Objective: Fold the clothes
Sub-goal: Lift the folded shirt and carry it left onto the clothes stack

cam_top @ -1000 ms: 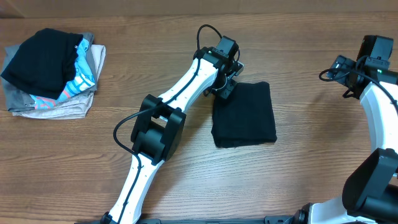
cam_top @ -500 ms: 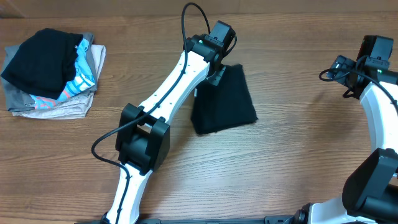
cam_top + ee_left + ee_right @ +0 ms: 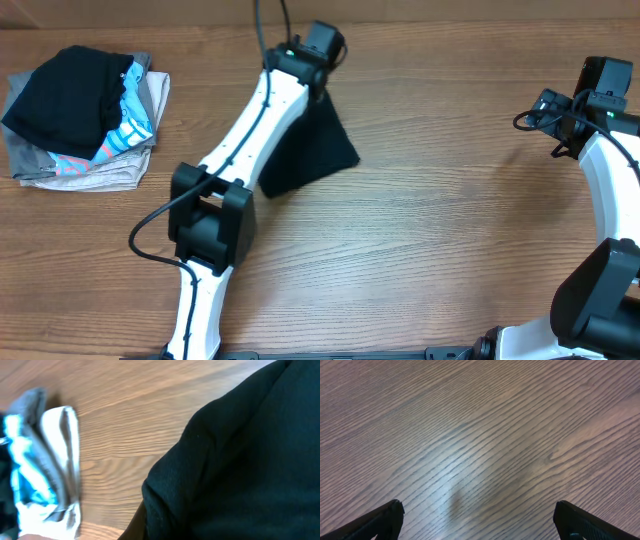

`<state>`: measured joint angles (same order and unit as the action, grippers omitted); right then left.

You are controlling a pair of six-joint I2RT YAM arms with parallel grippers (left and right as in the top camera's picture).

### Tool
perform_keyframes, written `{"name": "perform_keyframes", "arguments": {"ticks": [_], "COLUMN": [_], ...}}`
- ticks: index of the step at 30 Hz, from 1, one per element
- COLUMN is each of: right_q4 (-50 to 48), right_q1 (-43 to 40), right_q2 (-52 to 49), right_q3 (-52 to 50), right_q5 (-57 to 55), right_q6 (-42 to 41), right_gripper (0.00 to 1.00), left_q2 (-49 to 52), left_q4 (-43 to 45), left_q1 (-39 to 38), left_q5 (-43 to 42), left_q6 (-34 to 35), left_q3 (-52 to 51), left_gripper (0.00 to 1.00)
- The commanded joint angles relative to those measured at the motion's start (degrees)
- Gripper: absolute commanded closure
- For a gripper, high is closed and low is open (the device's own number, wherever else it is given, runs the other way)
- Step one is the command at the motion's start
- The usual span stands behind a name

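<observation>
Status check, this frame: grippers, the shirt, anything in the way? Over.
Left gripper shut on folded black T-shirt. Right gripper open over bare table. Garment pile far left, apart from shirt; nothing in the way.

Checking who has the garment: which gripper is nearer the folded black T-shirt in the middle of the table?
Left. The left gripper is shut on the far corner of the black T-shirt; the right gripper hangs open over the table, well off to the shirt's right.
</observation>
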<state>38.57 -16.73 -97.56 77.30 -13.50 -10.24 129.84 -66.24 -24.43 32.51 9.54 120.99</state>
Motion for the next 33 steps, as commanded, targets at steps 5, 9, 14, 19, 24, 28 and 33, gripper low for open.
{"name": "perform_keyframes", "arguments": {"ticks": [5, 9, 14, 19, 24, 28, 33], "right_q4": [-0.3, -0.3, -0.3, -0.3, -0.3, -0.3, -0.3], "right_q1": [0.1, 0.1, 0.1, 0.1, 0.1, 0.1, 0.1], "right_q2": [-0.1, -0.1, -0.1, -0.1, -0.1, -0.1, -0.1], "right_q3": [0.0, 0.0, 0.0, 0.0, 0.0, 0.0, 0.0], "right_q5": [-0.5, -0.5, -0.5, -0.5, -0.5, -0.5, -0.5], "right_q6": [0.2, 0.2, 0.2, 0.2, 0.1, 0.2, 0.1], "right_gripper": [0.00, 0.00, 0.00, 0.00, 0.00, 0.00, 0.00], "left_q2": [-9.1, -11.9, -13.1, -13.1, -13.7, -15.5, -16.5], "left_q4": [0.9, 1.3, 4.2, 5.7, 5.5, 6.1, 7.6], "left_q1": [6.4, 9.7, 13.8, 17.5, 20.5, 22.5, 25.2], "left_q5": [4.5, 4.5, 4.6, 5.1, 5.4, 5.4, 5.3], "left_q6": [3.1, 3.1, 2.9, 2.9, 2.9, 3.0, 3.0], "left_q3": [0.9, 0.9, 0.9, 0.9, 2.6, 3.4, 3.4], "left_gripper": [0.96, 0.96, 0.96, 0.96, 0.96, 0.96, 0.96]}}
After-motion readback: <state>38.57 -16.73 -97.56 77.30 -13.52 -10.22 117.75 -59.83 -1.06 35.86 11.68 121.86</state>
